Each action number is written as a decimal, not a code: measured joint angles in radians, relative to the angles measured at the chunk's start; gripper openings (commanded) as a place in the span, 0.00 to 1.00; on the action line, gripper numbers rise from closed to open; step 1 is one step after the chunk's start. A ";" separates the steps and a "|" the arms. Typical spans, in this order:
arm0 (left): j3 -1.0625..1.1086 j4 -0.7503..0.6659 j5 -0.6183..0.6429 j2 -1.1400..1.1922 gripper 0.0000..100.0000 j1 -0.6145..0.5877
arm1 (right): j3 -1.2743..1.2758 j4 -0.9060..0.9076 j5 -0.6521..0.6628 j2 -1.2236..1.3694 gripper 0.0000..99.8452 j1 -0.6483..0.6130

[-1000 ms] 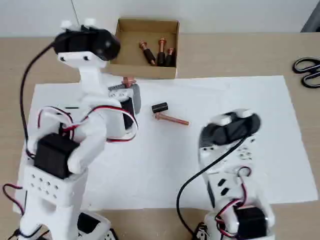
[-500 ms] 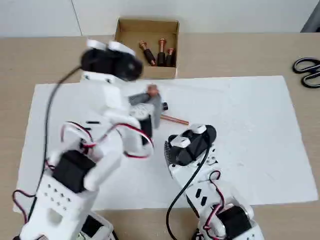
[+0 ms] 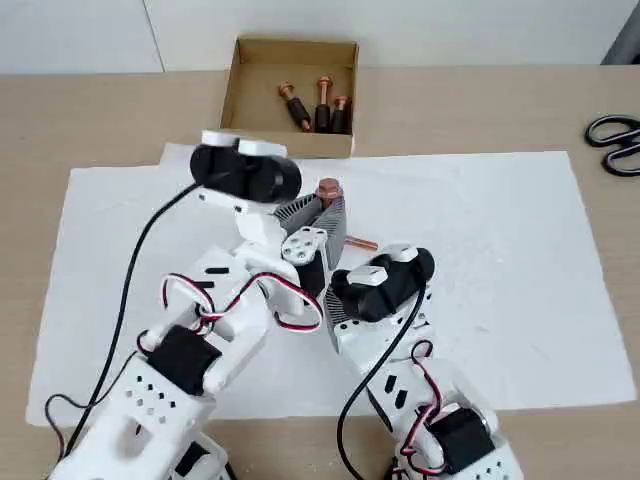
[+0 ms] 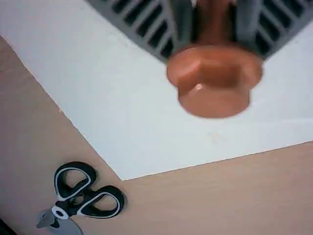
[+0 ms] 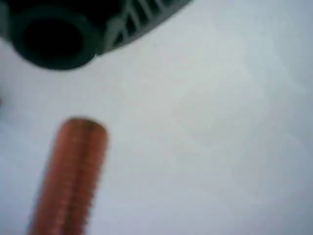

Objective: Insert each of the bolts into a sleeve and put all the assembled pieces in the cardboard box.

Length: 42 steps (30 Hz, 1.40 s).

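While the left tool (image 3: 322,205) is closed on a copper-coloured bolt (image 4: 212,81), its two grey ribbed fingers (image 4: 178,22) press on the smooth shank from both sides, and the head is free beyond them. This head is a wide round flange with a hexagonal top, and the metal has a dull shine. In the high view the bolt stands head up over the paper sheet (image 3: 500,250), between the cardboard box (image 3: 236,95) and the right arm.

The right tool (image 5: 117,27) is low over the paper, just beside the left one. I cannot tell if it is open or closed. Against its grey ribbed plastic there is a black sleeve (image 5: 49,39), a short tube with a round dark bore that faces the wrist camera. I cannot tell whether the sleeve is held or lies on the paper. Near it, but not touching, is the finely threaded shaft of the bolt in the left tool, with its flat end toward the sleeve.

The sheet is white, thin and a little wrinkled, on a light wooden counter (image 3: 100,110). The open brown box is at the far edge of the sheet and holds three assembled pieces (image 3: 324,103) side by side, copper heads above black sleeves. Scissors (image 3: 615,143) with black loop handles lie on the bare wood, well apart from both arms.
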 measured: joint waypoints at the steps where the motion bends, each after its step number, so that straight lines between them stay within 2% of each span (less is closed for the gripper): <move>1: 0.021 -0.021 0.000 -0.005 0.01 0.000 | 0.000 0.000 0.000 0.000 0.00 0.000; 9: 0.071 -0.115 0.000 -0.014 0.01 0.000 | 0.000 0.000 -0.003 0.000 0.00 0.000; 18: 0.150 -0.124 0.000 -0.018 0.01 0.009 | 0.002 0.000 -0.003 0.000 0.00 -0.002; 28: 0.152 -0.127 -0.006 -0.025 0.01 0.063 | 0.000 0.000 -0.003 0.000 0.00 0.002; 42: 0.166 -0.101 -0.037 -0.025 0.01 0.064 | 0.002 0.000 -0.003 0.000 0.00 0.000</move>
